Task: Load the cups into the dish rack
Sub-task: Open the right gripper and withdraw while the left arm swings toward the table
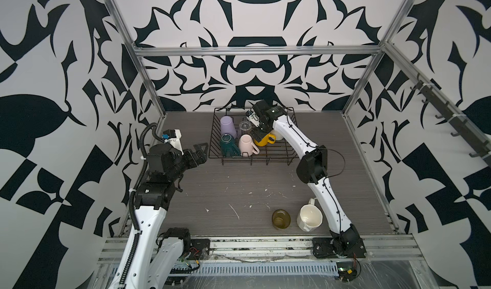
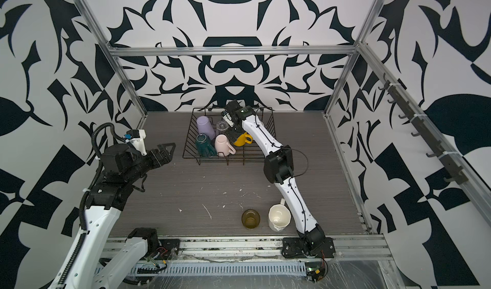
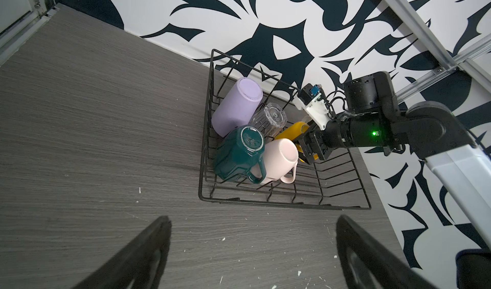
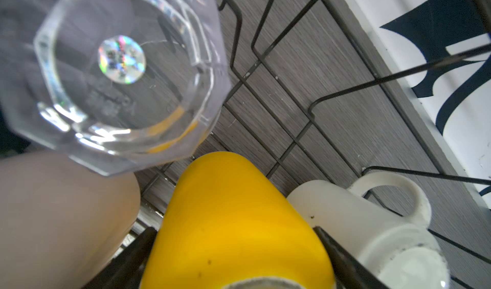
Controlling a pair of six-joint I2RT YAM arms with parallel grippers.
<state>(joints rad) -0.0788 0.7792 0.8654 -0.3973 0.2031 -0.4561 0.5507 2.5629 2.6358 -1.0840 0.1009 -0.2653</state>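
Observation:
The black wire dish rack [image 1: 265, 164] [image 3: 292, 205] stands at the back of the table. In it lie a lilac tumbler [image 1: 228, 125], a clear glass [image 4: 119, 69], a dark green mug [image 1: 229, 145], a pink mug [image 1: 246, 144], a yellow mug [image 4: 233, 221] and a cream mug [image 4: 372, 221]. My right gripper [image 4: 232, 230] reaches into the rack, open, its fingers close on either side of the yellow mug, which rests on the wires. An olive glass [image 1: 281, 218] and a white faceted mug [image 1: 309, 217] stand upright near the table's front. My left gripper [image 1: 200, 152] [image 3: 252, 221] hovers open and empty left of the rack.
The right arm's elbow [image 1: 310, 165] hangs over the table beside the rack's right front corner. Its lower link passes just right of the white faceted mug. Aluminium frame posts and patterned walls close in the table on three sides.

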